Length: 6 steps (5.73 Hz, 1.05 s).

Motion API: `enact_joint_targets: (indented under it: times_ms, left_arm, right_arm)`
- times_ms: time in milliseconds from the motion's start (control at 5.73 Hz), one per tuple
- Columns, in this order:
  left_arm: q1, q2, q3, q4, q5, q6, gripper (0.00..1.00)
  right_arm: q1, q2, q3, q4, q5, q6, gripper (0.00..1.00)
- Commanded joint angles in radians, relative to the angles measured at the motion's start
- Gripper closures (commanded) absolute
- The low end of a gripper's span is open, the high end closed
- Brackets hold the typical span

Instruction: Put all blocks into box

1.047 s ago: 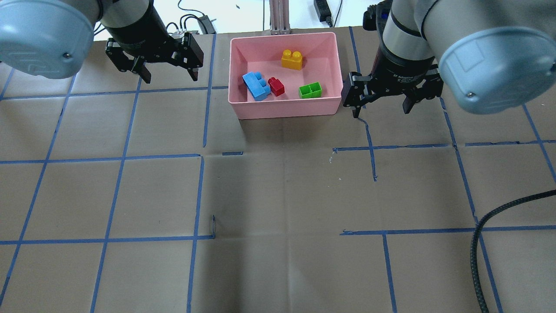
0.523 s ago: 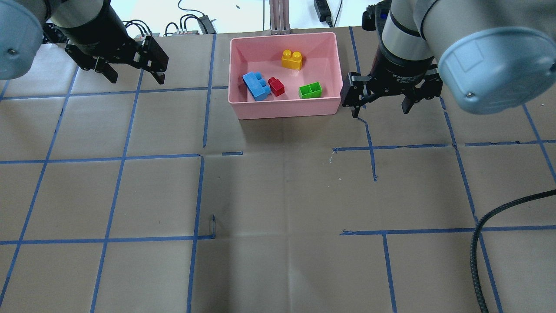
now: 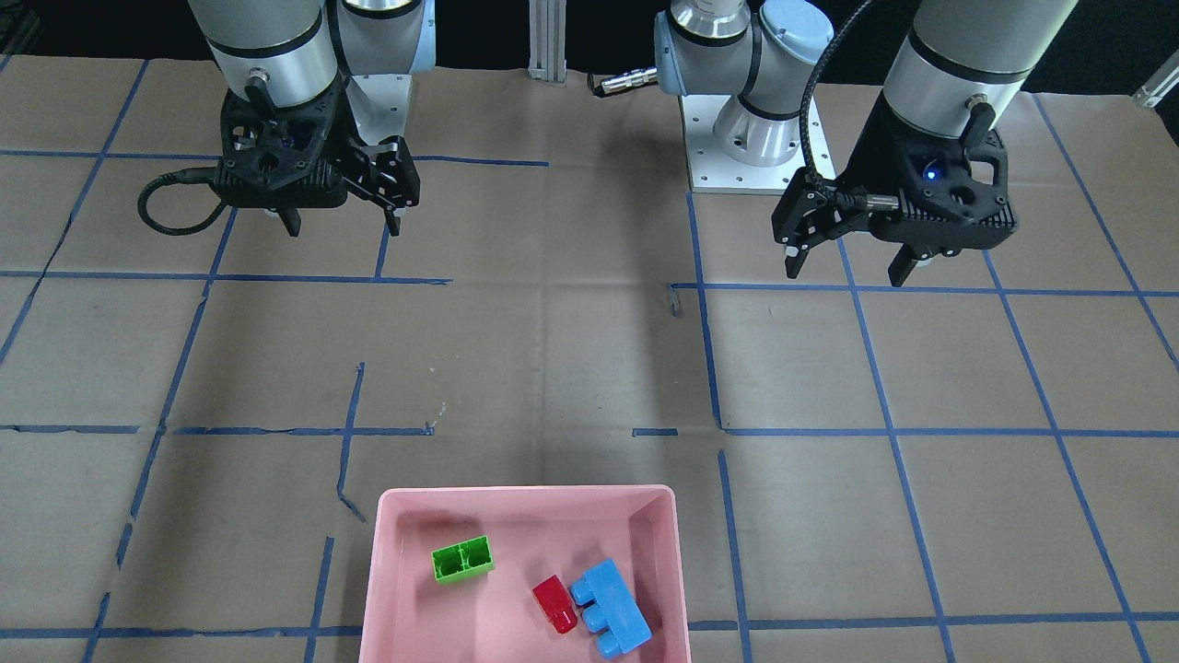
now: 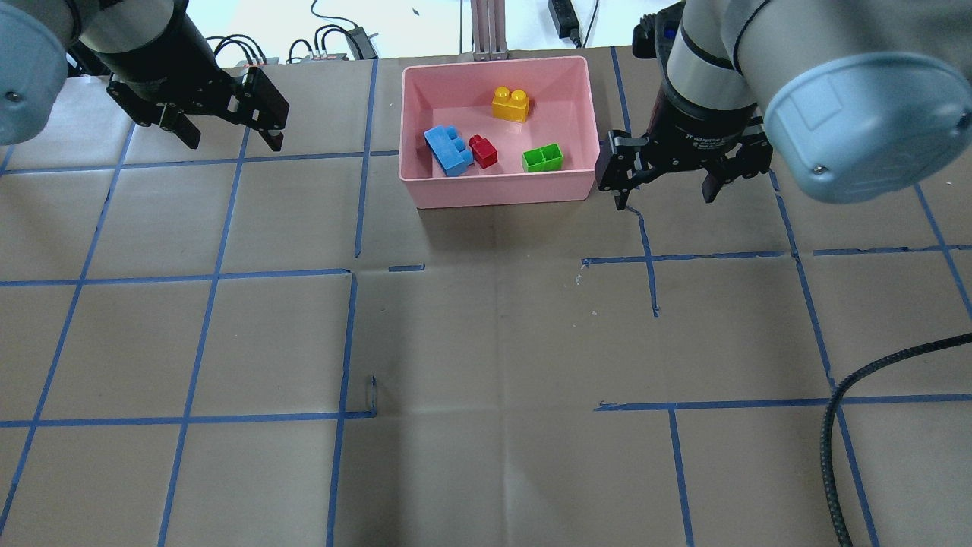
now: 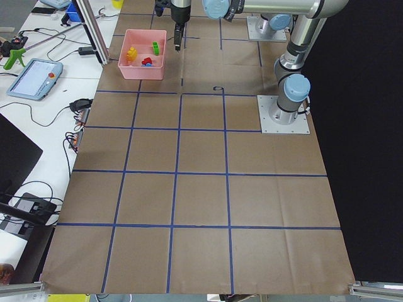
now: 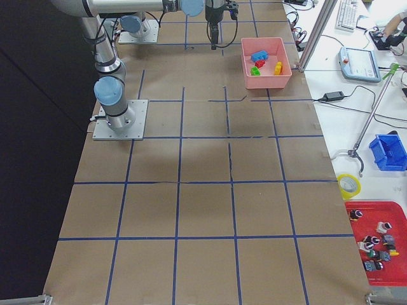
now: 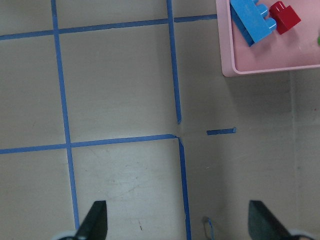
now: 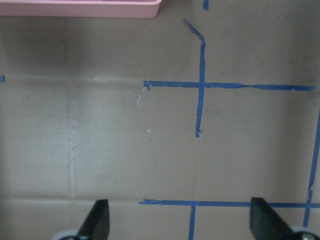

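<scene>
- The box point(image 4: 501, 191) is one shallow pink plastic tray, smooth and slightly glossy, rectangular with rounded corners. It sits at the far middle of the table point(image 4: 493, 342).
- The table is covered in matt, creased brown paper marked with a grid of blue tape lines.
- There are four blocks, all hard shiny plastic with studs, and all lie inside the box.
- The yellow block point(image 4: 510, 104) has two round studs on top and sits near the far wall.
- The blue block point(image 4: 448, 150) is the longest, with three studs pointing sideways. It lies in the near left part of the box.
- The red block point(image 4: 483, 151) is the smallest and lies just beside the blue one, seemingly touching it.
- The green block point(image 4: 543, 158) shows two square hollow cells and lies near the box's near right corner.
- There are two arms, grey tubes with pale blue joint caps, and each carries a black two-finger gripper pointing straight down.
- The left gripper point(image 4: 231, 140) hovers over the paper well to the left of the box, with its jaws spread wide and nothing between them.
- The right gripper point(image 4: 667, 197) hovers just beside the box's near right corner, also spread wide and empty.
- One black braided cable point(image 4: 835, 425) curves over the table's near right.
</scene>
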Motion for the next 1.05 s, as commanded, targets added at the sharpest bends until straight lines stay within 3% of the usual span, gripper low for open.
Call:
enact_joint_targets:
  times_ms: [0,872]
  left_arm:
    - [0.0,0.0,0.0,0.002,-0.001,-0.001,0.01]
    - [0.0,-0.001,0.0,0.002,-0.01,-0.006,0.01]
  right_arm:
    - [-0.001,0.0,0.001,-0.001,0.0,-0.001,0.0]
    - [0.001,0.002,0.003,-0.002,0.0,-0.001,0.0]
